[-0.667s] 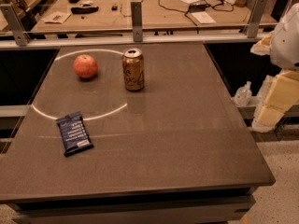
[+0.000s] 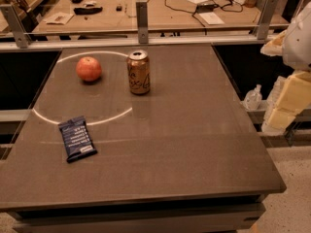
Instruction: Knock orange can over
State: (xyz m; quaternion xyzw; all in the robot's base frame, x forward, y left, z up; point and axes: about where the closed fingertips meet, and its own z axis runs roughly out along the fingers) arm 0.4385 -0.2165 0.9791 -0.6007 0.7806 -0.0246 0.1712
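Observation:
The orange can [image 2: 138, 72] stands upright on the dark table [image 2: 184, 144], at the back and a little left of centre. It is copper-orange with dark cursive lettering and a silver top. My gripper [image 2: 284, 108] hangs off the table's right edge, far to the right of the can and apart from it. Its cream-coloured parts sit below the white arm [image 2: 299, 38].
A round reddish apple [image 2: 89, 69] lies left of the can. A dark blue snack packet [image 2: 77, 138] lies flat at the front left. A thin white ring is marked on the table around them. A rail with posts [image 2: 142, 21] runs behind the table. A small plastic bottle [image 2: 253, 98] stands off the right side.

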